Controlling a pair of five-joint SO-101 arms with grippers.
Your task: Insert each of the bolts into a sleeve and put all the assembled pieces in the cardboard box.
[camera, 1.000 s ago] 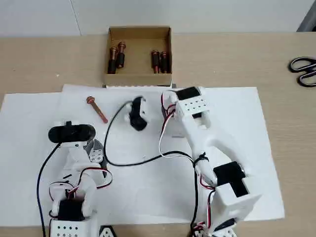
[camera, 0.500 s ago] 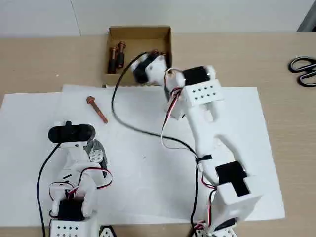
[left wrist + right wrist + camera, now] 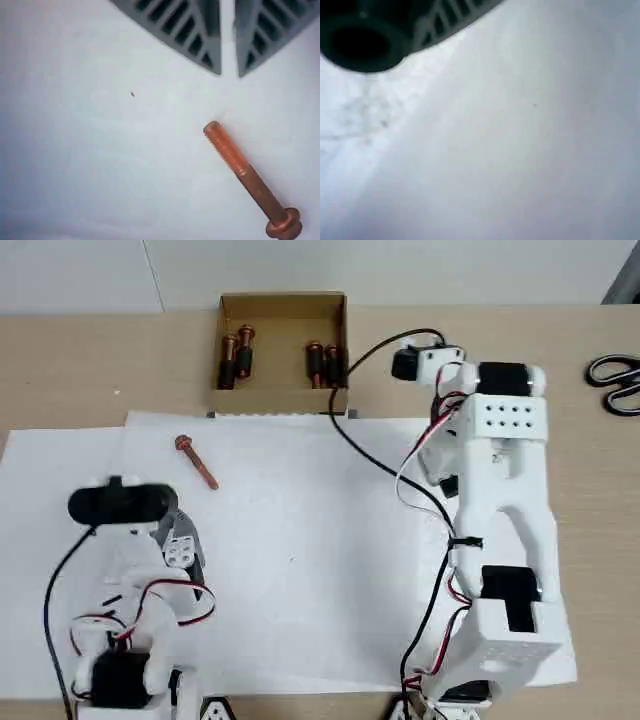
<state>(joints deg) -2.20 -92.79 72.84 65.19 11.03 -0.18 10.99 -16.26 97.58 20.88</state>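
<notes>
Currently, one loose bolt [image 3: 247,180] is left lying on the white paper [image 3: 330,570], just ahead of the left pincer [image 3: 228,70].
The left pincer is seen all but closed, with only a thin slit left between its fingers [image 3: 200,35], and nothing is gripped. The bolt's threaded end is turned toward the pincer tips, near but apart, and its flanged head is pointed away. Well beyond the bolt from this pincer, the cardboard box [image 3: 283,304] is set on the surface [image 3: 80,360], with four assembled pieces [image 3: 243,350] laid in it in two pairs. The right pincer [image 3: 445,20] is held over the paper. Whether it is open or closed cannot be told. A dark round shape [image 3: 357,45] is seen right beside it.
</notes>
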